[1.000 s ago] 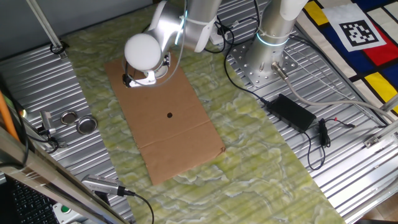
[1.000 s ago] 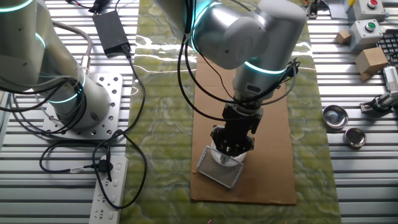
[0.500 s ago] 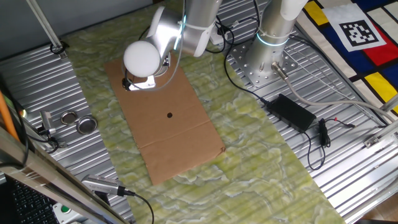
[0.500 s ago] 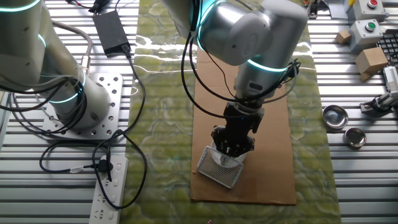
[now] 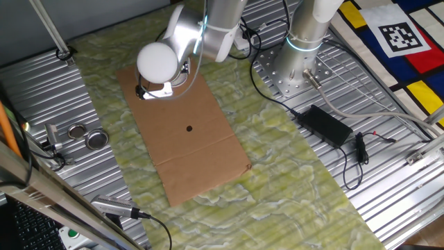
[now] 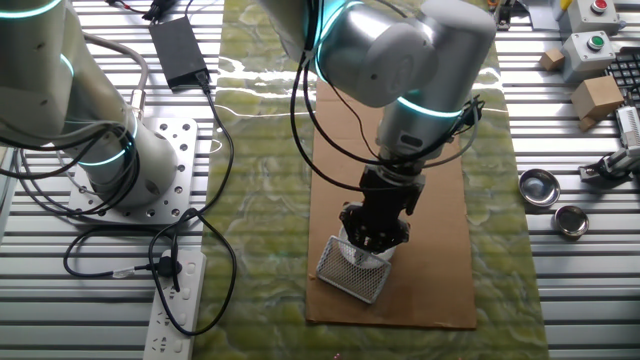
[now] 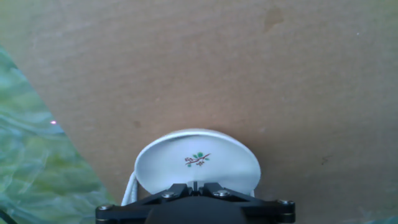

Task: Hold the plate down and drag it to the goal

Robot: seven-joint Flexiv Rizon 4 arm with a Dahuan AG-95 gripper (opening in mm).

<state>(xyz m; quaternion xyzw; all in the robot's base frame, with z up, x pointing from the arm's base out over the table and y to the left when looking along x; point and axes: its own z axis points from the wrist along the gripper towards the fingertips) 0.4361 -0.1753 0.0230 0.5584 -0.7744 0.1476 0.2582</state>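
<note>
Pressing down, by my judgement; my gripper (image 6: 372, 243) sits over the plate (image 7: 198, 163), jaws apparently drawn together, gripping nothing. Plate lies at the cardboard sheet's (image 5: 201, 139) 11 o'clock corner. Dark dot (image 5: 189, 128), likely the goal, lies toward 5 o'clock. Next: keep load on, slide steadily toward it.

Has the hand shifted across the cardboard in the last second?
No. Against the dark dot on the cardboard, the hand stayed in place, pressing the plate.
</note>
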